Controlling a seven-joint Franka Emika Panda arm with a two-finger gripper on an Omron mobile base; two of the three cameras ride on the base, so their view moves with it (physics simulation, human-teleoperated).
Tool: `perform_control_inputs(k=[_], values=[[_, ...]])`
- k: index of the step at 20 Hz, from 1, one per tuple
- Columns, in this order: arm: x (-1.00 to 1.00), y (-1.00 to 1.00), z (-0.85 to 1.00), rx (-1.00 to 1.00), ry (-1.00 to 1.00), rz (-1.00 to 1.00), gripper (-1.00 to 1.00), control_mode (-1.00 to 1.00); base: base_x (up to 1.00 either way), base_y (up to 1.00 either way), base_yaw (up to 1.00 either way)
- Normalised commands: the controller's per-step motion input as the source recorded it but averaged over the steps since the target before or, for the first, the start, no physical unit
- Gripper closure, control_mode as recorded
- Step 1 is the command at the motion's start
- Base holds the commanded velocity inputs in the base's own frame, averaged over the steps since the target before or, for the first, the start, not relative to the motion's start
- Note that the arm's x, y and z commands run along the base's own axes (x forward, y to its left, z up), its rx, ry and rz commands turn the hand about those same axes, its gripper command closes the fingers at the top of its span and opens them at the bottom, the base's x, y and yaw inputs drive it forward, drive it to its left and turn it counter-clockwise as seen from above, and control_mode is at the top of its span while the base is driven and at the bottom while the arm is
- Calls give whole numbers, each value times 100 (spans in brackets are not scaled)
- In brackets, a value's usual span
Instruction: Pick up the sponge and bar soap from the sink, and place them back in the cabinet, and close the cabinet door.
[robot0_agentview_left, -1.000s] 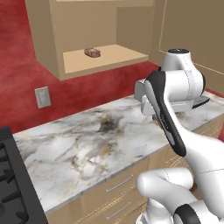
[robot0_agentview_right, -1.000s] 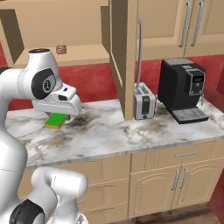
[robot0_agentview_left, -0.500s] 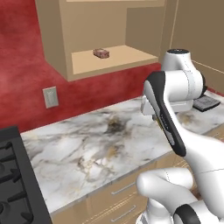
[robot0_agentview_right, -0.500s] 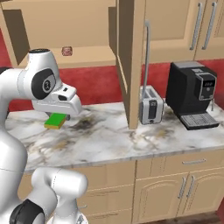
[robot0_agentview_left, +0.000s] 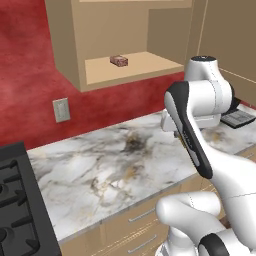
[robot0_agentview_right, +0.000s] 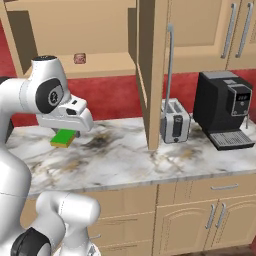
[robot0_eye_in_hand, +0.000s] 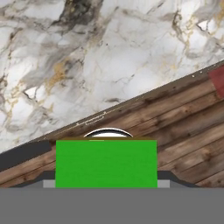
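marble counter (robot0_agentview_left: 105, 165), red wall (robot0_agentview_left: 25, 85), tool (robot0_agentview_right: 67, 131) grips sponge (robot0_agentview_right: 64, 138).

One sponge (robot0_agentview_right: 64, 137), one bar soap (robot0_agentview_left: 119, 60), one toaster (robot0_agentview_right: 174, 120), one coffee machine (robot0_agentview_right: 226, 109).

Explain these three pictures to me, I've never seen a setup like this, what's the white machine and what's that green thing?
The white machine is a robot arm on a driving base, in a computer-rendered kitchen. Two pictures come from cameras on the base, behind the arm to its left and right. The third looks along the gripper from a camera on the hand.

The green thing is the sponge, which the gripper holds above the marble counter. The bar soap already lies on the shelf of the open cabinet; its cabinet door stands open, edge-on in the right view. A toaster and a coffee machine stand on the counter.
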Motion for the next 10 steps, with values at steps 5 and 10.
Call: perform_control_inputs(k=[5,10], values=[[0,0,0,0,0,0,100,100,1,0,0],[0,0,0,0,0,0,100,100,7,0,0]])
